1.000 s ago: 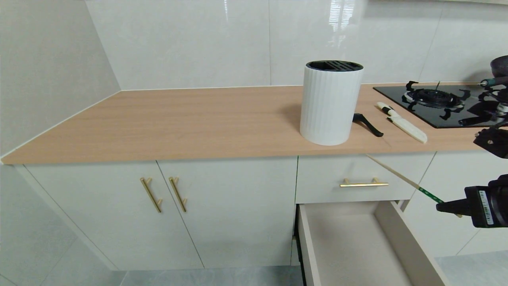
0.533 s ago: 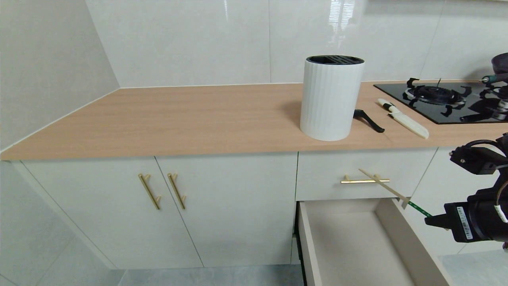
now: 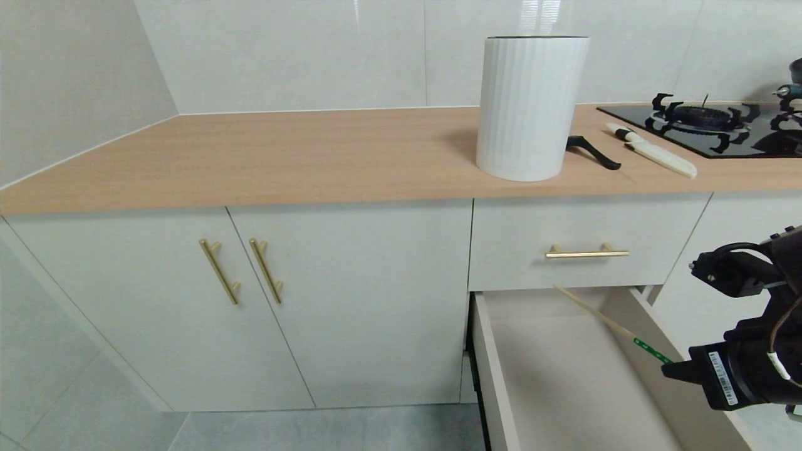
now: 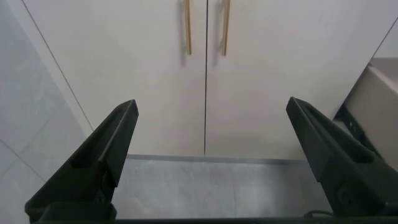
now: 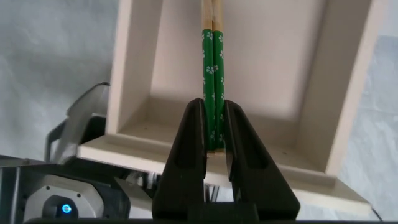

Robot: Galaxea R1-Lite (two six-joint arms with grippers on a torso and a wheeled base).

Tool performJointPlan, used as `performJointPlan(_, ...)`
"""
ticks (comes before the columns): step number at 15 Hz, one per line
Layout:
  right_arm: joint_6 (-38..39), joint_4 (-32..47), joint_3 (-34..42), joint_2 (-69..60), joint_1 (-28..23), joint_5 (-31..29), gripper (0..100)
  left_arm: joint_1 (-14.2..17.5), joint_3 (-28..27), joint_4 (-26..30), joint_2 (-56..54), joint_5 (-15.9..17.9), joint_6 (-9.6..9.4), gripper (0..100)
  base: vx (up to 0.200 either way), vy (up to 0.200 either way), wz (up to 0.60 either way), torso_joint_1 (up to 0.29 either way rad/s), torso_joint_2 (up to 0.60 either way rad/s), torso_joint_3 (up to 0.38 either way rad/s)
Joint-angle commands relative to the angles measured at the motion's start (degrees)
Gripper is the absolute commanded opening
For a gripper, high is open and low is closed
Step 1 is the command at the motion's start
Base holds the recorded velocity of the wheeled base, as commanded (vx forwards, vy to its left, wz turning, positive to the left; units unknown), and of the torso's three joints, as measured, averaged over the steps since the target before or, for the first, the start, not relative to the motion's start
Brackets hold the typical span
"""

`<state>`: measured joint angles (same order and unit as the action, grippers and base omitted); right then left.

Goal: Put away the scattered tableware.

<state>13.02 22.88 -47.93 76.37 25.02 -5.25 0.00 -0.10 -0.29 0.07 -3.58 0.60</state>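
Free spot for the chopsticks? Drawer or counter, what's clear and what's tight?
The open drawer has a bare floor from wall to wall; the chopsticks in the right gripper hang over it. The counter is bare everywhere left of the white holder. Crowded: the strip between holder and stove, taken by a black handle and a white knife.

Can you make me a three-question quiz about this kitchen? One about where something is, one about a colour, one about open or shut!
1. Where are the chopsticks?
A) in a cup
B) in the right gripper, over the open drawer
C) on a plate
2. What colour is their gripped end?
A) red
B) green
C) blue
3. How is the left gripper?
A) open
B) shut on a fork
C) shut on a spoon
Answers: 1 B, it clamps them above the drawer; 2 B, green shows at the clamp; 3 A, it gapes, holding nothing.
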Motion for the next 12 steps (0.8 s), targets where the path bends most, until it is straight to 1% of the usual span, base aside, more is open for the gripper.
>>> performJointPlan(1,-0.01,-0.03,0.21,0.27,0.56,-0.02,0,0.0,0.01,0.03,0.1,-0.02,0.02,100,0.0,0.0,0.0,-0.154,0.46,0.3)
performJointPlan(3,-0.01,-0.47,0.65,1.94,1.0,-0.11,0,0.0,0.01,0.03,0.01,-0.02,0.02,100,0.0,0.0,0.0,-0.141,0.45,0.295)
performJointPlan(5,-0.01,-2.84,1.7,3.52,1.0,-0.11,0,0.0,0.01,0.03,0.01,-0.02,0.02,100,0.0,0.0,0.0,-0.063,0.21,0.142)
performJointPlan(7,0.08,-5.22,2.58,5.1,0.91,-0.37,0,0.0,0.01,0.03,0.01,-0.02,0.02,100,0.0,0.0,0.0,-0.017,0.07,0.041)
performJointPlan(9,0.16,-5.83,2.67,6.16,0.91,-0.37,0,0.0,0.01,0.03,0.01,-0.02,0.02,100,0.0,0.0,0.0,0.0,0.0,0.0)
performJointPlan(11,0.16,-6.09,2.49,11.52,1.26,-0.28,0,0.0,0.01,0.03,0.01,-0.02,0.02,100,0.0,0.0,0.0,0.0,0.0,0.0)
performJointPlan(12,0.34,-7.41,2.67,14.68,1.88,-0.37,0,0.0,0.01,0.03,0.1,-0.02,0.02,100,0.0,0.0,0.0,0.0,0.0,0.0)
